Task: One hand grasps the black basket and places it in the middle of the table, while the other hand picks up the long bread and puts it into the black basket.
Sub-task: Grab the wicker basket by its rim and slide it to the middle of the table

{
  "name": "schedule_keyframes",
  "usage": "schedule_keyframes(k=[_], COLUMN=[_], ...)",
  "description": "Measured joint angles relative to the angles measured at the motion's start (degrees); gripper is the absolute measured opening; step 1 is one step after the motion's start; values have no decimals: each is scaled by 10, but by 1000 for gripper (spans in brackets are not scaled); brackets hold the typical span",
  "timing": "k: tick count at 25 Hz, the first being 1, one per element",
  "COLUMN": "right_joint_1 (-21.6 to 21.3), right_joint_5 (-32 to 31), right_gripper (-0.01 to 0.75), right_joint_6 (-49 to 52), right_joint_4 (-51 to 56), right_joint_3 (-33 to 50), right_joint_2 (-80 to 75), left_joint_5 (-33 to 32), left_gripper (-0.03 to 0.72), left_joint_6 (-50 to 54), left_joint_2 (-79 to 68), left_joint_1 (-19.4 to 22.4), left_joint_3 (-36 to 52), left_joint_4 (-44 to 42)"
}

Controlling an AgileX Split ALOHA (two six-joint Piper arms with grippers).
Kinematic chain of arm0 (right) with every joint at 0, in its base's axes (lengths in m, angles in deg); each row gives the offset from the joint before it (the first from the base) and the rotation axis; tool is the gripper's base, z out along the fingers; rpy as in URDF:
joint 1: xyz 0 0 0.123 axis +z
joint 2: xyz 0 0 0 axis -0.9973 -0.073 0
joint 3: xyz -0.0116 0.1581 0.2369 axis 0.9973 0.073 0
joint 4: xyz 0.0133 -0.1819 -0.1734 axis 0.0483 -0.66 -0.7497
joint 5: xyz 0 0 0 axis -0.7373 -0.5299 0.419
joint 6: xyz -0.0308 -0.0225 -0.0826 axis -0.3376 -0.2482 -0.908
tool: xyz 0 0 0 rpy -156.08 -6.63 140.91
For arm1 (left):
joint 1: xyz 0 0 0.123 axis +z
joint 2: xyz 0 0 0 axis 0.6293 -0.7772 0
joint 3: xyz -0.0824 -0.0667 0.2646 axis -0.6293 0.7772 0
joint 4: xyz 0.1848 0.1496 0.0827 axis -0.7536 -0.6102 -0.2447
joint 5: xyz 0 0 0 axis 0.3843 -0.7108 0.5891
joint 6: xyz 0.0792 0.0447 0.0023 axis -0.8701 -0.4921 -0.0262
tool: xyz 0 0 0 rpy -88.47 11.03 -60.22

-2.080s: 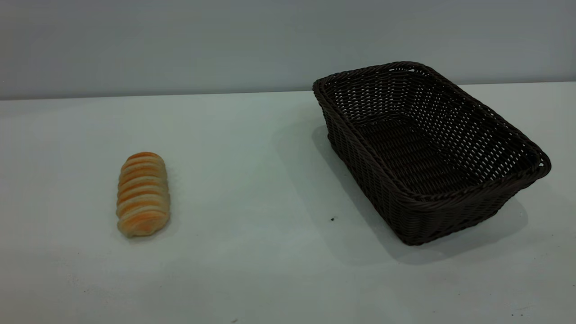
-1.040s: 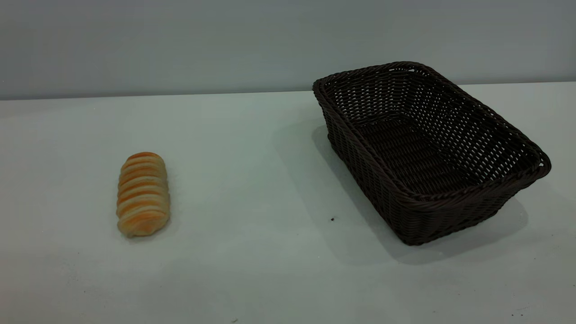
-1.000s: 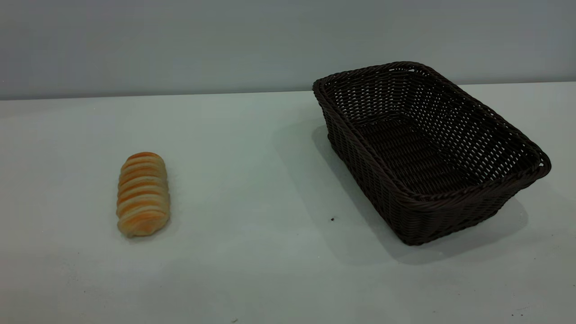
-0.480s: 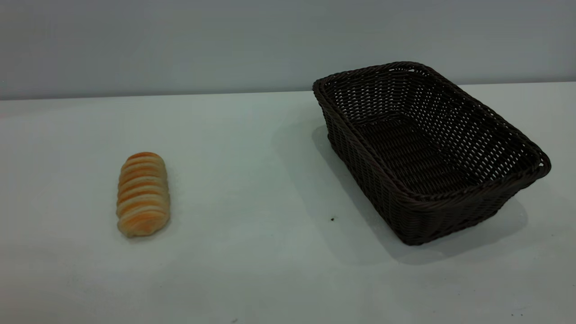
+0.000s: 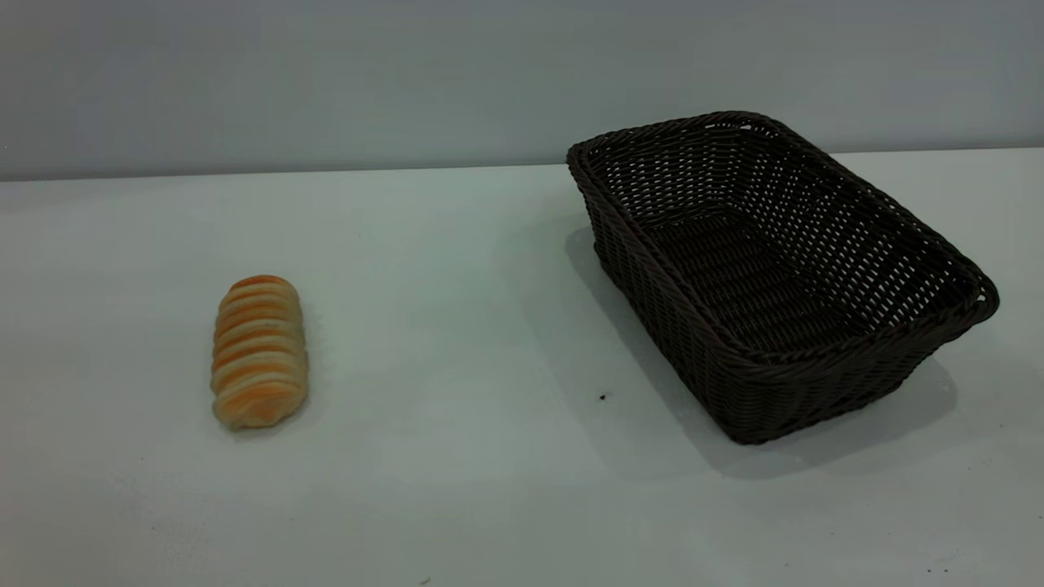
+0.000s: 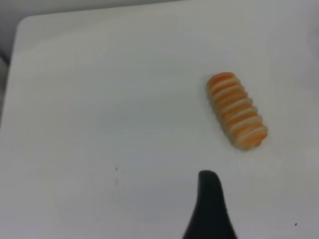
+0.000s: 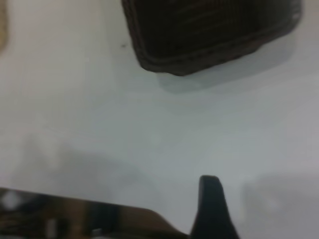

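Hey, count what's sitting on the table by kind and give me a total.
Baskets: 1, the black basket, nothing inside.
Bread: 1, the long bread, lying apart from the basket.
Total: 2 things on the table.

No legible text or labels

The table carries the long bread and the black basket

Dark woven wicker black basket with braided rim, ridged crusty long bread, smooth matt table
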Motion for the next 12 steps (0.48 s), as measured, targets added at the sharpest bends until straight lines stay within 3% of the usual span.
schedule_keyframes(k=[7, 12], right_joint_1=[3, 35], right_joint_5=[103, 158], right_gripper=[568, 568], right_joint_6=[-29, -60], right_joint_4=[139, 247], right_joint_3=[-12, -29], right_joint_2=[-222, -369], left_joint_5=[61, 87], left_gripper=[592, 592], left_joint_6=[-37, -39], left_joint_2=[-115, -149], left_joint_1=[0, 0], left_joint_3=[-2, -2], left_joint_4=[30, 33])
